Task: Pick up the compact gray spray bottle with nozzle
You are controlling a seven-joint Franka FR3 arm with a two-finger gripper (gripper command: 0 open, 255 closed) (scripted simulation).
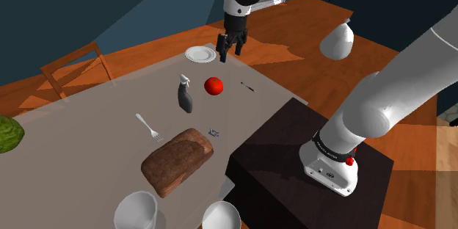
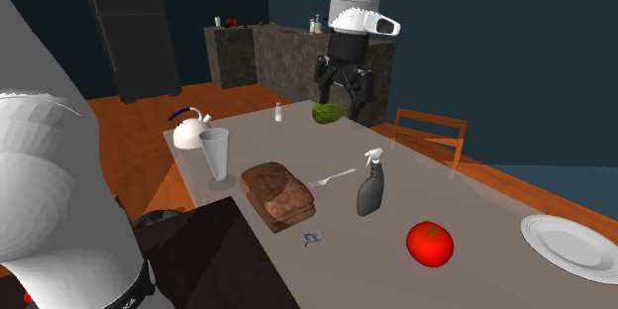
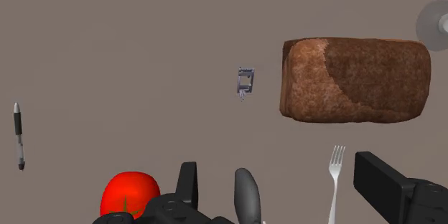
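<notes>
The shoulder view stands high beside the dark box stand and looks down and leftward over the long grey-brown bench from a middle distance. The second exterior view sits low by the same stand, close to the bench's edge, and faces along it toward a tall black fridge. The wrist view looks steeply down past the black claw, near the surface. All three share the brown bread loaf, silver fork and round red tomato.
</notes>
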